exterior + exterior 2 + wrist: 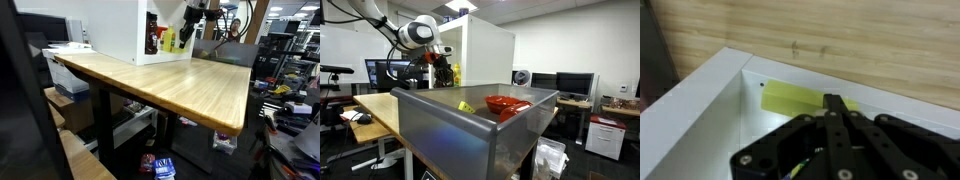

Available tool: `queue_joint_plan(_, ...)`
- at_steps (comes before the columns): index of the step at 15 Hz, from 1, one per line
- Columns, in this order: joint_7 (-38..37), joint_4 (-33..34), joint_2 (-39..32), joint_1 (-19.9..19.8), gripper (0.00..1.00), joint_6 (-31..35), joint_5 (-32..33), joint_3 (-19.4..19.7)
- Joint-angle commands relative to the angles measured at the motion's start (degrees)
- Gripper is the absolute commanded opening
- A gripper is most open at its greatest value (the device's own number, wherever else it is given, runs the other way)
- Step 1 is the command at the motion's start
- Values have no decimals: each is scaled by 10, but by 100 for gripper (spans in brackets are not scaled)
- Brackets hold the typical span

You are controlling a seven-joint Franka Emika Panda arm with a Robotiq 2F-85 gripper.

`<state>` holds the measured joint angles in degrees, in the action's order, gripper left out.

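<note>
I am holding my claw point(835, 102) pinched shut, the yellow block point(790, 97) lying crosswise just ahead-left inside the white box point(700, 95).

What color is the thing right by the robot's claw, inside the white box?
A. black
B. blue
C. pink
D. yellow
D: in the wrist view, a yellow block lies inside the white box, right at the tip of the shut gripper.
</note>
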<state>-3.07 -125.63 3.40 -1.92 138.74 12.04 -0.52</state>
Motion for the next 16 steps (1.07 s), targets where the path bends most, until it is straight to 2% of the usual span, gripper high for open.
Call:
queue_joint_plan(1,101,17,13,7,0,-51,-43,7)
queue_joint_plan(3,144,23,13,7,0,-71,-51,9)
queue_joint_plan(4,188,24,13,7,4,-76,-56,11)
queue_joint_plan(5,220,25,13,6,27,-77,-54,13)
queue_joint_plan(7,281,26,12,5,29,-73,-51,17)
queue_joint_plan(10,352,19,14,4,42,-53,-36,23)
queue_joint_plan(16,504,6,17,5,77,-23,-39,31)
